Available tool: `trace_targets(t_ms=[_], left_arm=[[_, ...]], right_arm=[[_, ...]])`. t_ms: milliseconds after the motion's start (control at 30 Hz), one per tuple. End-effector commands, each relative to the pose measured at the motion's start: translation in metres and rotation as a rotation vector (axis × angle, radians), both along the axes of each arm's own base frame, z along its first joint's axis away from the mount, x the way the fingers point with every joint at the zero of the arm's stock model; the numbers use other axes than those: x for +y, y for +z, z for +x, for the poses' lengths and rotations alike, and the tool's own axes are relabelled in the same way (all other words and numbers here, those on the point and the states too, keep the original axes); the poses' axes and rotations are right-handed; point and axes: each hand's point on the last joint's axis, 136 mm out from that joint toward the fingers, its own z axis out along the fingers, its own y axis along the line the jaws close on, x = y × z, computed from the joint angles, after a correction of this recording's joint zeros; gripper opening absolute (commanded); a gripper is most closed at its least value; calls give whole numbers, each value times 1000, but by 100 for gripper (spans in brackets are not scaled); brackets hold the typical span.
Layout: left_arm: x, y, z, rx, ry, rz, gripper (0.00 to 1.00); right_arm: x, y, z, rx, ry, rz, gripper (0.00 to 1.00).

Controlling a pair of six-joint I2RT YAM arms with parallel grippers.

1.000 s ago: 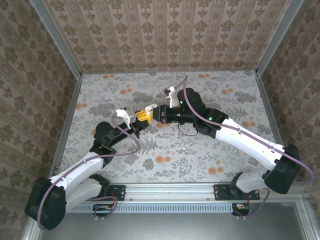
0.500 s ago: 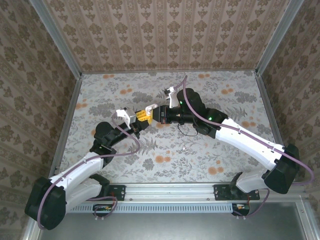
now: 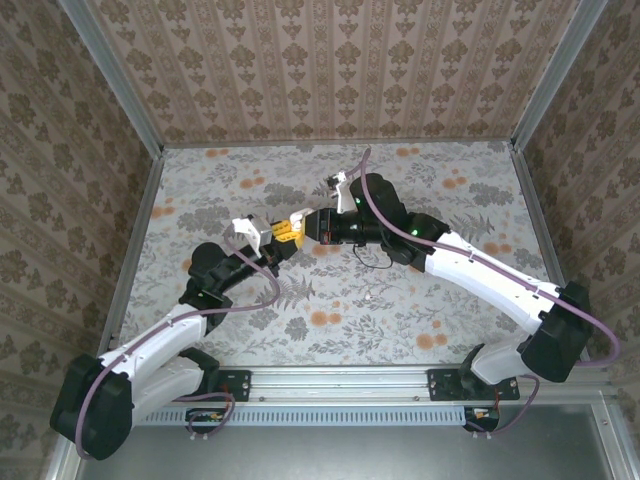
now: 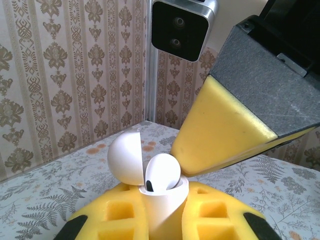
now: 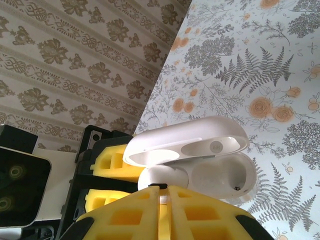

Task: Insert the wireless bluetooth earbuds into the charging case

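Observation:
The white charging case (image 4: 162,207) stands upright with my left gripper (image 4: 162,196) shut on it between yellow foam pads. Its lid (image 4: 124,159) is swung open. One white earbud (image 4: 162,177) sits tilted in the case's left slot (image 5: 162,176), while the other slot (image 5: 222,172) is bare. My right gripper (image 5: 164,189) is shut with its pad tips against that earbud, and a sliver of white shows between the pads. Its yellow pad (image 4: 220,135) comes down from the upper right. From the top, both grippers meet at mid-table, left (image 3: 283,233) and right (image 3: 306,222).
The flowered table (image 3: 330,180) is walled by patterned panels and metal rails (image 3: 135,250). A thin dark wire (image 3: 375,264) and a small pale speck (image 3: 368,296) lie under the right arm. The right wrist's camera (image 4: 179,24) hangs close above the case.
The right arm has edged slightly left, bringing its gripper closer to the left gripper. Both grippers stay shut and the left arm has not moved.

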Motion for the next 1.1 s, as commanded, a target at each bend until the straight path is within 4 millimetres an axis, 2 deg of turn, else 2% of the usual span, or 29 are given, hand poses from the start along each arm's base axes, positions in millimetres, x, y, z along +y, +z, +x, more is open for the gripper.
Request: trace_targets(t_ms=[0,167,200,267,433,600,733,833,1067], left_arm=[[0,23,-7,-56,-26,-45,0],[0,22,-6,-55,-24,-39,0],[0,21,-6,-55,-24,-35,0],[0,20,-5,-54,-22,-31,0],[2,19,-3,-54,-22,-20,0],[5,15,-4,-61,-18,33,0],[10,8,-5,-50,0,62,0],[13,2,-6,-37,9,73,0],[18,-5,-10,-20,22,82,0]], right_arm=[[-7,3,4,-6,-15,-14,13],[-11,2,1,-4,-8,-20,13],[-15,12,-4,-22,-7,-5,13],[-21,15,-8,-30,-10,-7,14],[-45,3,-16,2,-43,-78,21],[-91,-41,-20,97,-153,-212,29],[-121,-92,-39,185,-157,-404,33],[-135,-126,-50,241,-123,-532,34],[-145,-185,-63,254,-29,-721,33]])
